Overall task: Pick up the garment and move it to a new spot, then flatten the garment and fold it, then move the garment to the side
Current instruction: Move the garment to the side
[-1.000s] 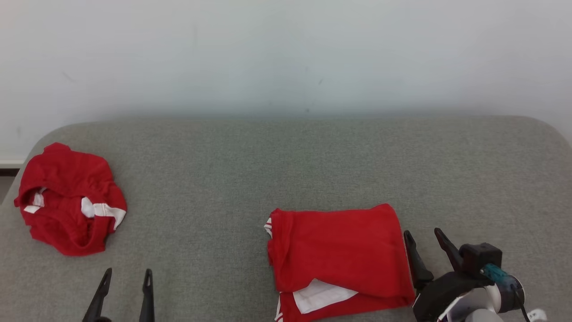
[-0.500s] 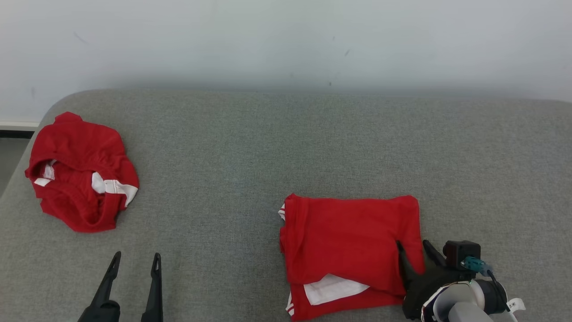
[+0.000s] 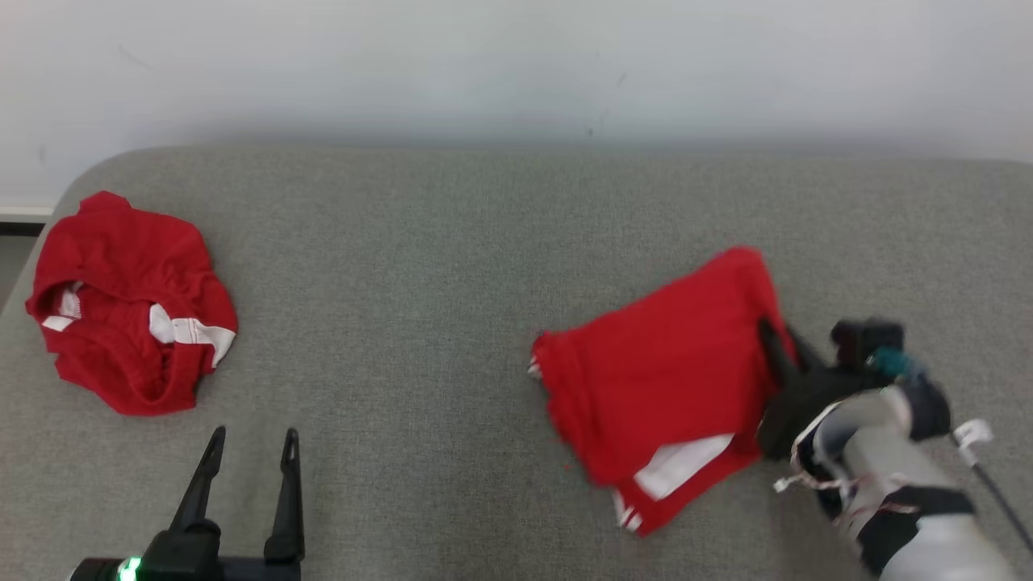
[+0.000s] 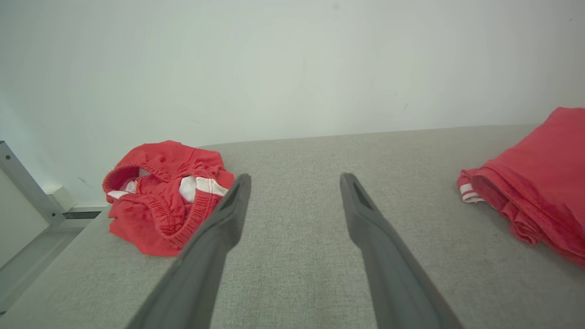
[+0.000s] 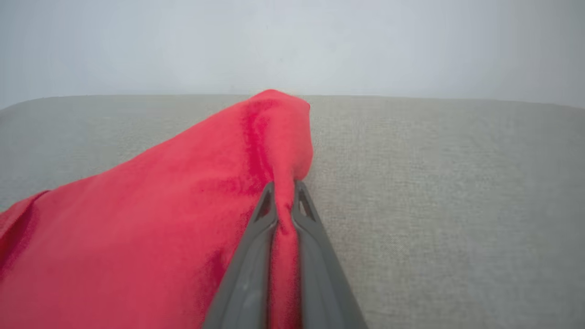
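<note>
Right gripper [image 3: 776, 332] clamped on folded garment [image 3: 670, 371] edge | left gripper [image 3: 252, 440] apart, idle | risk: single-edge drag may unfold layers

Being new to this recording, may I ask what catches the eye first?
The folded red garment stands out right of centre on the grey surface, its edge pinched in the right tool. A crumpled red garment lies far left, beyond the open left tool.

The folded garment [image 3: 670, 355] is coloured bright red, with a white patch and thin white stripes. The crumpled shorts [image 3: 129, 298] are coloured red and white too. The padded surface [image 3: 420, 266] is coloured grey, and the wall [image 3: 484, 64] is seen as white.
</note>
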